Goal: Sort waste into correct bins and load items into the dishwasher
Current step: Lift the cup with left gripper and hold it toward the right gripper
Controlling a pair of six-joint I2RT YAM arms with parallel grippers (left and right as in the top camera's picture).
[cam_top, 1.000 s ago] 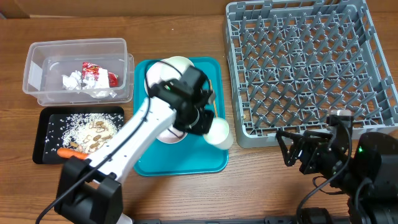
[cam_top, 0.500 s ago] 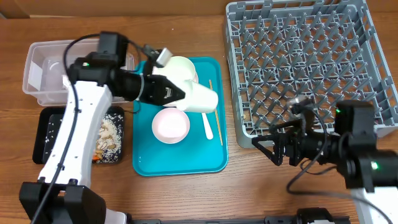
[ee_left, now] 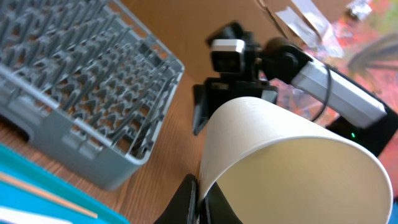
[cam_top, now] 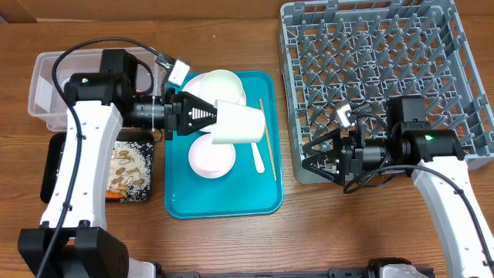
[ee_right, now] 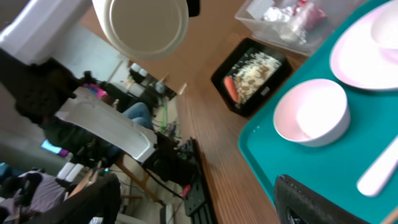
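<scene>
Overhead, the left gripper (cam_top: pixel 207 117) pinches the rim of a plain white cup (cam_top: pixel 241 125), tipped sideways above the teal tray (cam_top: pixel 224 202). The right gripper (cam_top: pixel 310 160) is spread wide.

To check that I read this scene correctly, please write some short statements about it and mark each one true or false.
1. The left tool holds the cup. True.
2. A bowl stands in the rack. False: no dish shows in the rack; the bowl is on the teal tray.
3. The right tool is open and holds nothing. True.
4. The carrot lies in the clear tub. False: it lies in the black tray.
5. The cup is above the teal tray. True.
</scene>
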